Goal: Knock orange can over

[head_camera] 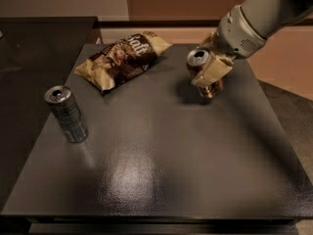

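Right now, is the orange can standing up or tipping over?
Tipping. The orange can leans left, base off the table; the pincer holds it.

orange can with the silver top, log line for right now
gripper: holding orange-brown drink can, far right of dark table | can: tipped left, base off table, not down | slim silver-blue can: upright, left

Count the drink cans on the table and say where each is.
2. The orange-brown drink can leans at the far right of the dark table, the claw holding it. The slim silver-blue can stands near the left edge. None appears hidden.
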